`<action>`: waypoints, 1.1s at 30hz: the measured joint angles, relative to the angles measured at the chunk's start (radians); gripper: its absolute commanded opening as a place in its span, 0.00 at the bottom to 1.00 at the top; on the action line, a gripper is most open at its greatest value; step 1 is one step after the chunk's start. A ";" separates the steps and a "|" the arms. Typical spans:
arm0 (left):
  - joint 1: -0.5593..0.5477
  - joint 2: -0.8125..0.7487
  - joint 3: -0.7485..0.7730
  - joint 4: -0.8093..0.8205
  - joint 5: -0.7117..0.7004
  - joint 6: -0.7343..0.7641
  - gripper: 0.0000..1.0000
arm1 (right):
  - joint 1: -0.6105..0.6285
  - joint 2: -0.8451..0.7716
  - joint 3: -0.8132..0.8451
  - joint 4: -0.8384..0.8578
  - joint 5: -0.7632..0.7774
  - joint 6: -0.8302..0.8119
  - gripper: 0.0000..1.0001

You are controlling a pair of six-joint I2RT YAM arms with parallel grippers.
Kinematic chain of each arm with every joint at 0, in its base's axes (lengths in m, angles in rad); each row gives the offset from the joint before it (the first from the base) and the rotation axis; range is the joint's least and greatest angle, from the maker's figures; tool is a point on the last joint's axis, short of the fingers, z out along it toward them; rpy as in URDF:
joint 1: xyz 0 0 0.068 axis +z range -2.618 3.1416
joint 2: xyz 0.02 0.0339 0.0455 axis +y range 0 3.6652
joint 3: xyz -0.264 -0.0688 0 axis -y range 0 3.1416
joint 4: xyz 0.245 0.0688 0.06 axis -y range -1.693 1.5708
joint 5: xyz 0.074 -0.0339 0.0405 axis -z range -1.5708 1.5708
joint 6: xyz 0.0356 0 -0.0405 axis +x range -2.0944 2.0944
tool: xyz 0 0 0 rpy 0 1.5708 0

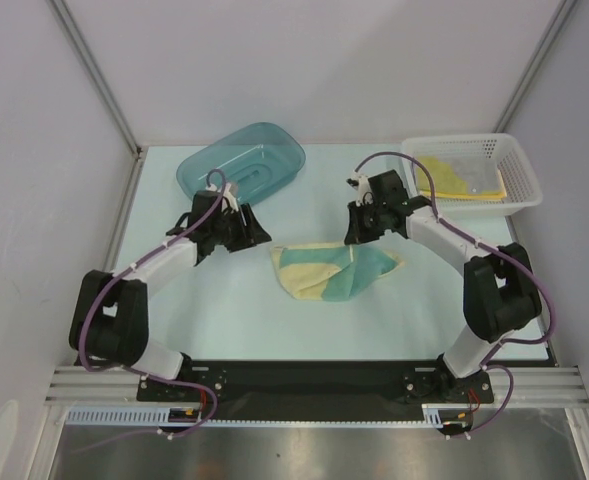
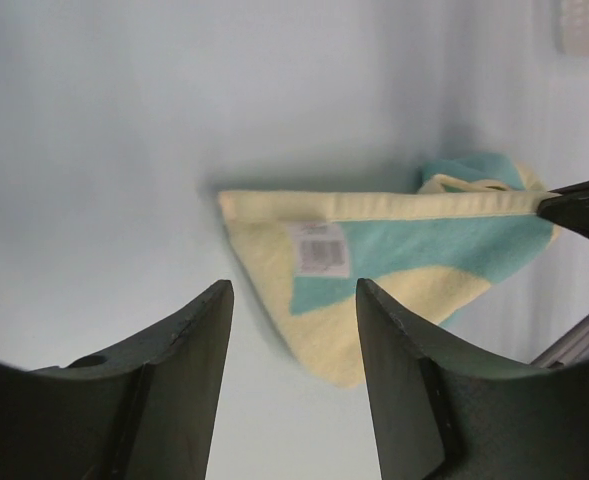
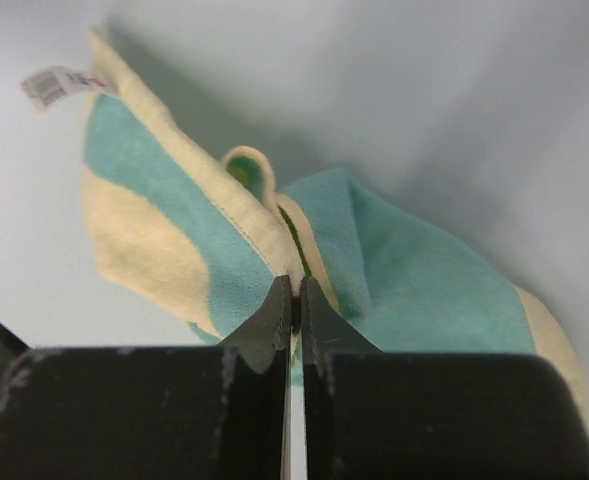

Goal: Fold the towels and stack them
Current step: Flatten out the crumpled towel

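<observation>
The white tag on the towel bears unreadable print.

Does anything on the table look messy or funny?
Yes. The cream-and-teal towel in the middle of the table lies bunched and lopsided, not a neat square. The right hand pinches one edge, and the white tag sticks out at the far corner.

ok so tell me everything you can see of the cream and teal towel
The towel is a soft, terry-looking cloth, cream-yellow with broad teal bands and a stitched cream hem. A white printed tag sits by one hem and a small loop stands up near the pinched edge. It lies rumpled in a rough triangle on the pale table between the arms. The right gripper is shut on its hem; the left gripper is open, short of it, not touching.
</observation>
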 measured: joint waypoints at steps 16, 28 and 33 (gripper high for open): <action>-0.004 0.324 0.025 0.218 0.100 0.005 0.58 | -0.120 0.022 -0.066 0.008 0.026 0.037 0.09; -0.096 0.396 0.146 0.138 0.027 0.010 0.56 | -0.130 0.024 -0.072 0.016 0.017 0.052 0.30; -0.145 0.448 0.254 0.060 -0.060 0.026 0.51 | -0.130 0.024 -0.072 0.024 0.017 0.060 0.30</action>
